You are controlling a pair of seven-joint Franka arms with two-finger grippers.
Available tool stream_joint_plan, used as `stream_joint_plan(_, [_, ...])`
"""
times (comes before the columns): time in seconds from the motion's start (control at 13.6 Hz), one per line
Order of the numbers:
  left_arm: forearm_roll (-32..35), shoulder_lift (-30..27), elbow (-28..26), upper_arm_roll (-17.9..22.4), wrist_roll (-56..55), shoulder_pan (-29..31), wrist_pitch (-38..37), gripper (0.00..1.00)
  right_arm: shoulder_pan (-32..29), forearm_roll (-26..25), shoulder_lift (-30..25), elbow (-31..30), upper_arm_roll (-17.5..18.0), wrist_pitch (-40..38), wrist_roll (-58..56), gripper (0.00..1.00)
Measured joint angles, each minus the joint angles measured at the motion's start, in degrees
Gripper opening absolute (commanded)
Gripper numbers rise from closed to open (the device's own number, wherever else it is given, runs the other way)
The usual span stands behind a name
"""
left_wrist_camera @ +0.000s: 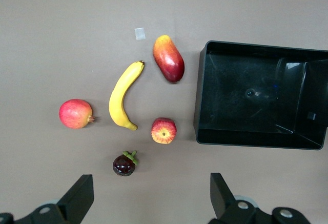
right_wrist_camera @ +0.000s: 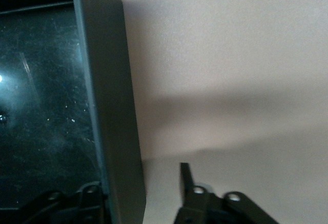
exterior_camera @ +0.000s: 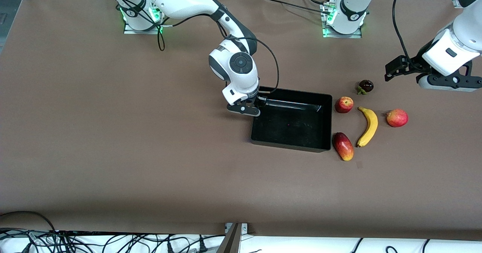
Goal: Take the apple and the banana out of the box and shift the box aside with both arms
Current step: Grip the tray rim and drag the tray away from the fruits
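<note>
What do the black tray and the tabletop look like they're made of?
The tray looks like hard glossy plastic: its floor mirrors light streaks and its thin walls look rigid. The tabletop looks like a matte brown sheet, paper or fabric; it shows no glare.

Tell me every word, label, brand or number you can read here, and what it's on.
None can be read.
Black tray: no text.
Banana, apples, mango, mangosteen: no stickers showing.
Round marks on the arm bases: too small to read.
</note>
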Motion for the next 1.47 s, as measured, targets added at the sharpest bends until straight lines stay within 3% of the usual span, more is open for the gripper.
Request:
stream_joint_plan(0.44, [0.0, 0.0, -0.3, -1.0, 0.1, 2.5, 0.0, 1.0, -0.9, -0.2, -0.3, 1.5, -2.0, -0.5, -4.0, 0.0])
stream_joint_plan(1.03, [0.0, 0.1, -0.5, -1.2, 0.1, 2.6, 0.0, 1.0, -20.7, 0.8, -12.4, 1.0, -2.9, -24.3, -37.2, 0.0])
stream_joint_plan(1.18, [0.0, 0.1, -0.6, -1.5, 0.0, 2.6, 0.0, 1.0, -25.4, 1.0, -15.8, -3.9, -3.7, -24.3, -44.6, 0.0])
stream_joint_plan(1.47, [0.0, 0.1, -0.9, -1.6, 0.0, 2.6, 0.0, 1.0, -31.5, 1.2, -23.7, -21.3, -8.3, -15.7, -58.3, 0.0])
